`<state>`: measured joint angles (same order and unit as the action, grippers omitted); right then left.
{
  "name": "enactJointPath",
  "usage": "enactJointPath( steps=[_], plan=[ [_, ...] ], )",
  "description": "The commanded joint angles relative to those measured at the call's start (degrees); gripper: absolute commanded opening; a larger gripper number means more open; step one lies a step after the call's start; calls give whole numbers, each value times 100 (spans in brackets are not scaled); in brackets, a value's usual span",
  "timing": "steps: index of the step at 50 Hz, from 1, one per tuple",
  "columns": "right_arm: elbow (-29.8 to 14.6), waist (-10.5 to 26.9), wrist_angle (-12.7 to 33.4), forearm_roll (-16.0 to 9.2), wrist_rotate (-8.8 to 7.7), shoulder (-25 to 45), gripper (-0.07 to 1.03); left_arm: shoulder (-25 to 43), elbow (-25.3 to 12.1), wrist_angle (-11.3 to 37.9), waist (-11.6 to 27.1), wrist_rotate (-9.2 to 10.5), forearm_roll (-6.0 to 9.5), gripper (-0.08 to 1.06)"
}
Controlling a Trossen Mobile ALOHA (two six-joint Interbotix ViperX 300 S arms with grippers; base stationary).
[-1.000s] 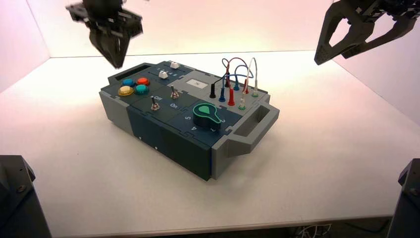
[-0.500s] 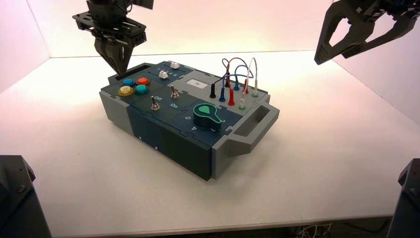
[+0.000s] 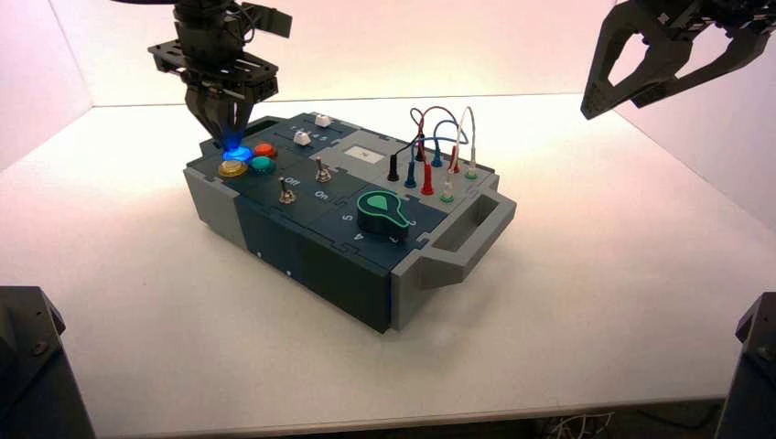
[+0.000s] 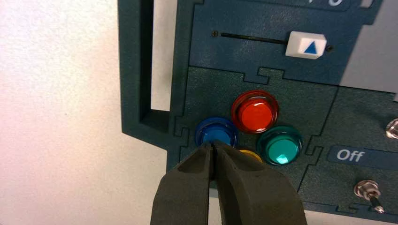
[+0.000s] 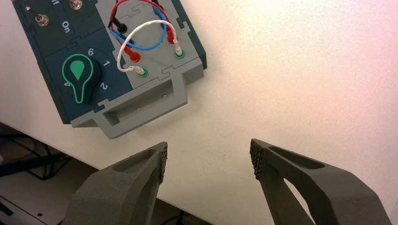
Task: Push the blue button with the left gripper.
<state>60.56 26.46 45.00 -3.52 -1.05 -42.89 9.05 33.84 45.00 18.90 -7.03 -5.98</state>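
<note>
Right under the tips of the left hand [image 3: 231, 143] lies the blue button [image 3: 237, 155], set in the top of the box [image 3: 311, 247] near the end on the robot's left. The left hand points steeply down with its fingers closed together, gripping nothing, and the closed tips meet the button's dome. Blue light glows from the button and colours the lower fingers. Being round, the button has no long axis; its domed face points up out of the box top, toward the hand.

Just to the right of the tips is the orange-red button [image 3: 264, 151]. On the near side of them is the yellow button [image 3: 232, 168], partly hidden behind the fingers in the left wrist view, and nearer and to the right the teal button [image 3: 263, 165]. Farther out from the hand, beyond the orange-red button, are two white slider caps [image 3: 302, 138]. Well apart, on the robot's right, the right hand [image 5: 209, 157] hangs over the table [image 3: 631, 274], its fingers spread wide with nothing between them.
</note>
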Motion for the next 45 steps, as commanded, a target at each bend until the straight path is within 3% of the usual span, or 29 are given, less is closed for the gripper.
enactJointPath(
  steps=[1, 26, 45],
  plan=[
    [-79, 26, -35, -18, 9, -9, 91, 35, -97, -9, -18, -35, 9, -3],
    [-79, 26, -44, -18, 9, -9, 91, 9, -88, 26, -18, -35, 26, -3],
    [-79, 18, -44, -18, 9, -18, 91, -817, -53, -18, -18, 0, 26, -3]
  ],
)
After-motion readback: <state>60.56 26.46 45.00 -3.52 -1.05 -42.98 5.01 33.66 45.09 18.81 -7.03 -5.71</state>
